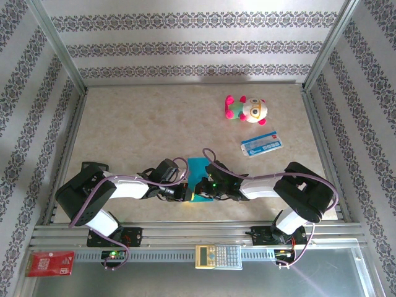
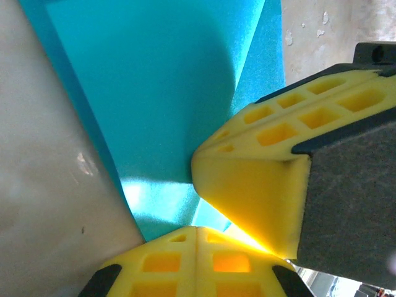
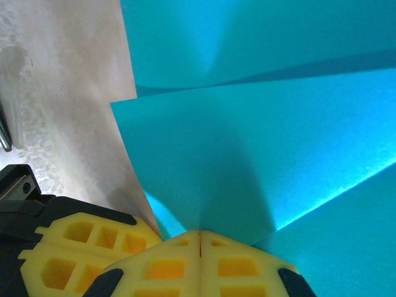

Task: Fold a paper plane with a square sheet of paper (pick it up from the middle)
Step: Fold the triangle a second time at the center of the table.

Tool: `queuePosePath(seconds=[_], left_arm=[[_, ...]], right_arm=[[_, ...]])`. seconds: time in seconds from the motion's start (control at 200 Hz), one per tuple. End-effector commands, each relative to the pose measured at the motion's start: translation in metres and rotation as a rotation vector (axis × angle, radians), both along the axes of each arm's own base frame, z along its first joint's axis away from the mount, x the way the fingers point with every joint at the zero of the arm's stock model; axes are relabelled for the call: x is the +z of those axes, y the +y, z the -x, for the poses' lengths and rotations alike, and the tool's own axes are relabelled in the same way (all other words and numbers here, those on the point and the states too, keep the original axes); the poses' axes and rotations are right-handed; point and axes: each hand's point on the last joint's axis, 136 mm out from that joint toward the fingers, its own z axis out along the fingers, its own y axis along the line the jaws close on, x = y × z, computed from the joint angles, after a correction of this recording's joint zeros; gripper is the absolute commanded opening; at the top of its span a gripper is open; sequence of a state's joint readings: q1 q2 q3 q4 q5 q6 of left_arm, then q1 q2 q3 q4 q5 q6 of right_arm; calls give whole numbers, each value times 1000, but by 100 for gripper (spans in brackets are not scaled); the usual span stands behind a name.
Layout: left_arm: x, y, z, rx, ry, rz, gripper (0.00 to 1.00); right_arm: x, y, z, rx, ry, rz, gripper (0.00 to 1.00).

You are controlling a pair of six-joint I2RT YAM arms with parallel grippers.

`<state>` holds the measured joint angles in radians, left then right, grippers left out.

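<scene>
Beige marbled tabletop (image 1: 154, 124) carries the square sheet of paper (image 1: 199, 166), part-folded, near its six o'clock edge, long axis running twelve to six. Left gripper (image 2: 197, 230) and right gripper (image 3: 199, 234), both pressed together, meet at the sheet's six o'clock end, equally near.

Found sheet of paper (image 1: 199, 166) at table's (image 1: 136, 124) near middle, plush toy (image 1: 246, 109) behind to its right, printed card (image 1: 260, 143) before toy (apart, not touching), calculator (image 1: 218, 255) on front rail (image 1: 161, 255).
</scene>
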<state>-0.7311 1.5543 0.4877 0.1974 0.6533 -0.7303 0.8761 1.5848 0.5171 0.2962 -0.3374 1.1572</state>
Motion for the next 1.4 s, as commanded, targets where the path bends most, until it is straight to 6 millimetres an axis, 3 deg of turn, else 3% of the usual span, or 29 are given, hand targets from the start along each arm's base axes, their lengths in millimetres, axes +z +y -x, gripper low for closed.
queuePosePath(seconds=[0.0,0.6,1.394], left_arm=[[-48,45,33,7,135,-233,0],[-54,49,37,-5,151,-258,0],[-54,49,37,-12,150,-261,0]], right_arm=[[-25,-27,-6,-63,33,123,1],[-22,-58,-44,-127,-2,145,1],[-32,-98,-75,-216,-15,186,1]])
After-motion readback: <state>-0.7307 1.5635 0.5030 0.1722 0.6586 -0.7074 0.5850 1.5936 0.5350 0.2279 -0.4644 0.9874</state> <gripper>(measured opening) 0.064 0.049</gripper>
